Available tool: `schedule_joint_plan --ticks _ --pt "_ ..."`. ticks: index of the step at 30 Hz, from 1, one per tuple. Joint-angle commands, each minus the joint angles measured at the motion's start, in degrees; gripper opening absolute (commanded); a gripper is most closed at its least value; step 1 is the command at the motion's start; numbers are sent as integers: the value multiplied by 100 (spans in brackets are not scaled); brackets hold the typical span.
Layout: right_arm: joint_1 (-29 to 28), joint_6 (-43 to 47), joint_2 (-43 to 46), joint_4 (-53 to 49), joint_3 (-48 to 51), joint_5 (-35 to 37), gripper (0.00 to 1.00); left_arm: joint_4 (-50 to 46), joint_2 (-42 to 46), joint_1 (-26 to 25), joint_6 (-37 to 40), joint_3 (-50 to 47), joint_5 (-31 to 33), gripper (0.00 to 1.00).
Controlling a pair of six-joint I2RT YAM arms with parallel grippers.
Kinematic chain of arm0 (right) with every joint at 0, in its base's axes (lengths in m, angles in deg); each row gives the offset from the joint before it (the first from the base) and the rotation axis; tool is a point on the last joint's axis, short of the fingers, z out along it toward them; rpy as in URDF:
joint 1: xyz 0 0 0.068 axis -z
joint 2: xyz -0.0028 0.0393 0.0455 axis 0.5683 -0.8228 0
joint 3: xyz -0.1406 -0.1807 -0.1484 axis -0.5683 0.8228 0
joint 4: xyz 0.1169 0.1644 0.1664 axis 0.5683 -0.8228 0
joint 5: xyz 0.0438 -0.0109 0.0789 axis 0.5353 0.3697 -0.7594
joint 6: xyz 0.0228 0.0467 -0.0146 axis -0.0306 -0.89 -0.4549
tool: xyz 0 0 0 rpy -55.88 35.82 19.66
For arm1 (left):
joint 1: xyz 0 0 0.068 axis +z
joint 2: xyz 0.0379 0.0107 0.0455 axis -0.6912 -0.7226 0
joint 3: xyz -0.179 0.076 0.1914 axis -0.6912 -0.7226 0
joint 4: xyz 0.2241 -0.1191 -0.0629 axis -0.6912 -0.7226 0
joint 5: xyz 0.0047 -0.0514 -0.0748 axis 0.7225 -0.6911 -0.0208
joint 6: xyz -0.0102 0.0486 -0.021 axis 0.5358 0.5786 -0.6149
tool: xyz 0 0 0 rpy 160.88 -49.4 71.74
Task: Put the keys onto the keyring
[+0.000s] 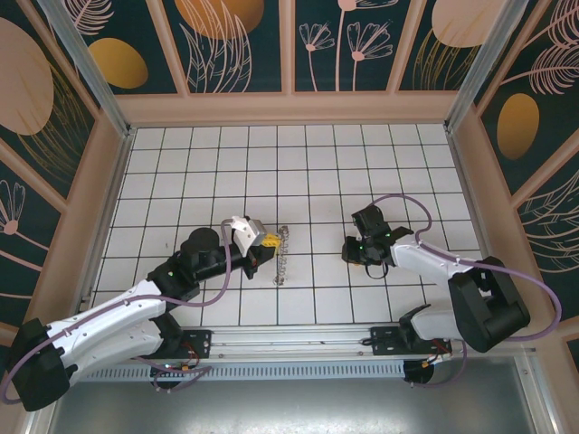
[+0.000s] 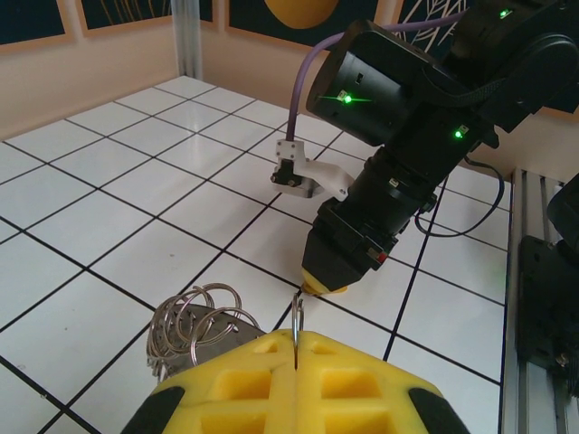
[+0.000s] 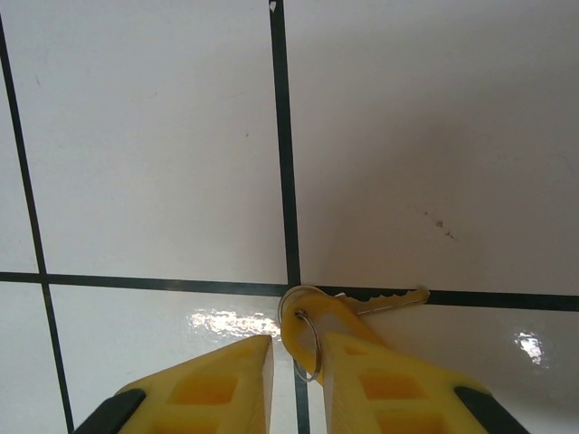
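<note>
key (image 3: 362, 312) head visible between yellow fingers (image 3: 380, 389)
</note>
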Motion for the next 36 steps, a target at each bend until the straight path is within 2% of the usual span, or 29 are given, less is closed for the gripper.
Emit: schedule_joint_plan --ticks 1,14,21,28,36 --pt "47 48 -102 81 113 -7 20 401 113 1 -78 -31 -115 0" --pt "45 57 -73 40 115 13 3 412 164 6 -104 -57 -150 0" --pt "-26 72 387 127 195 21 0 360 141 1 -116 -41 -158 0" --pt "-702 224 1547 459 82 247 0 256 104 3 -114 28 -116 0" --pt "-1415 1112 2448 1128 -358 28 0 -190 19 -1 -38 317 114 0"
